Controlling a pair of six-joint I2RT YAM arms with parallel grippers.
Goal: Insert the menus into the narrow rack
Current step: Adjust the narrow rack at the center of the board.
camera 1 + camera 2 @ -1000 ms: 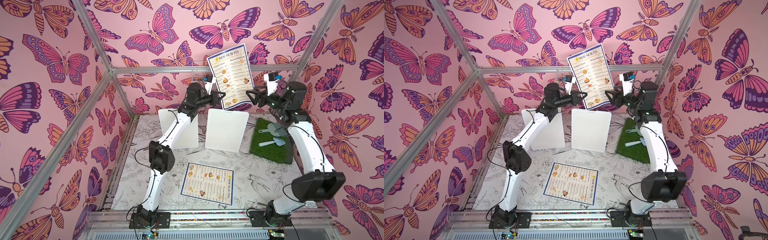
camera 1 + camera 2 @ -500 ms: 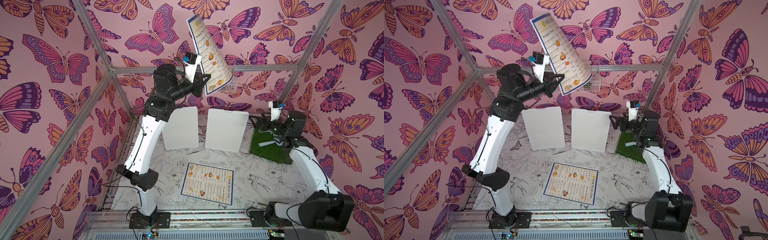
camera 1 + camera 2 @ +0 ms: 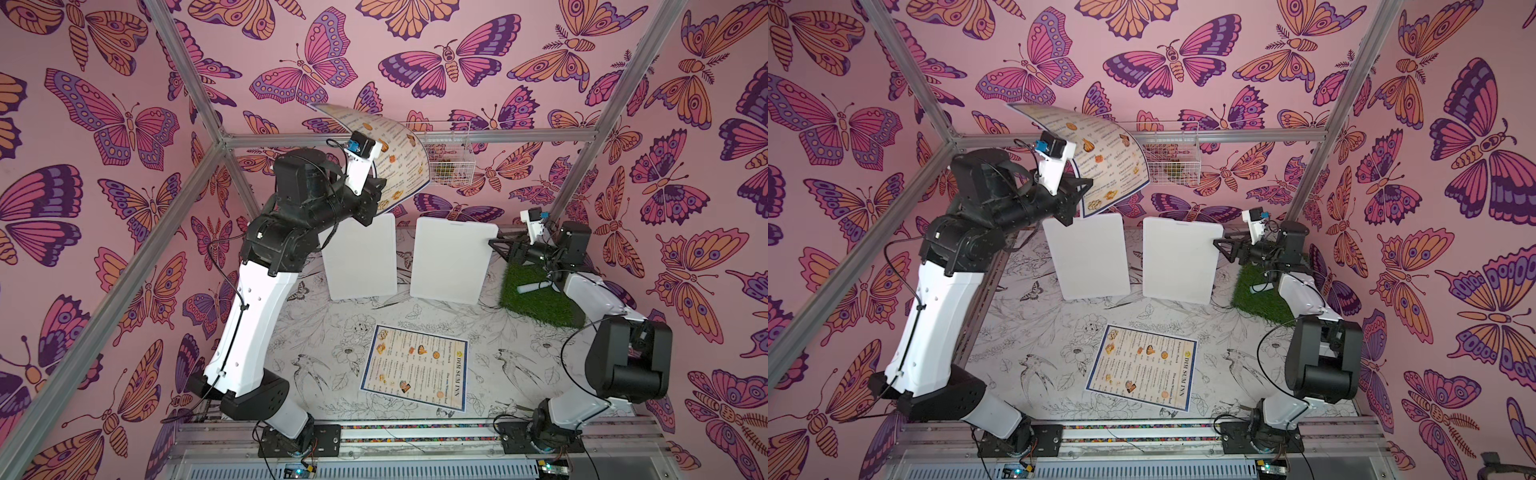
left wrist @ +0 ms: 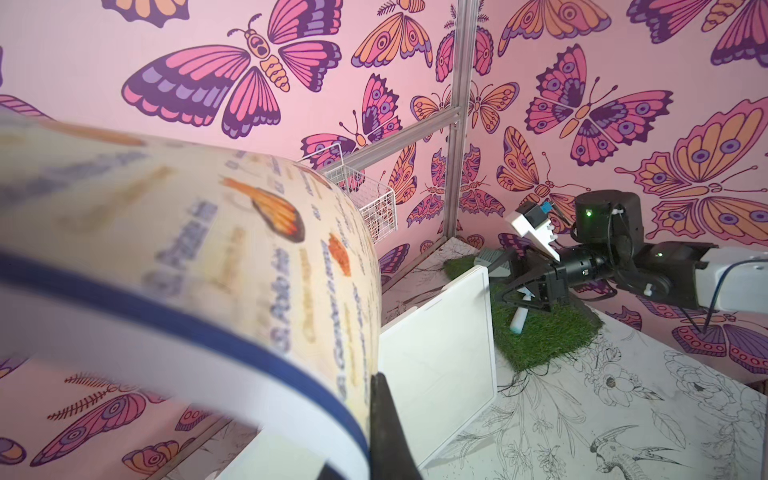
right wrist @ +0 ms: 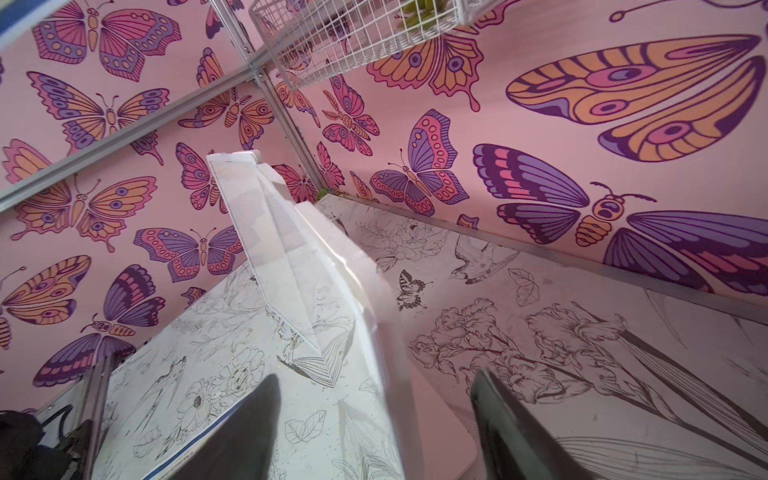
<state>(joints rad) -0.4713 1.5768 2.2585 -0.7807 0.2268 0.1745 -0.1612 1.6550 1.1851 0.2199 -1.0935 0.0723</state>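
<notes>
One menu (image 3: 401, 156) is held up high, bent, near the wire rack (image 3: 451, 156), pinched tight by the left gripper (image 3: 374, 197) (its tips are hidden). The other menu (image 3: 415, 374) is laid flat on the table (image 3: 316, 353). The right gripper (image 3: 496, 248) is seen open, nothing held.

Raised menu (image 3: 406, 163) bows over; second menu (image 3: 415, 368) lies flat below

Looks bright and evenly lit, with faint shadows. Blurs the curled cream laminated menu with a dark blue border (image 4: 199, 257) close to the left wrist lens.
</notes>
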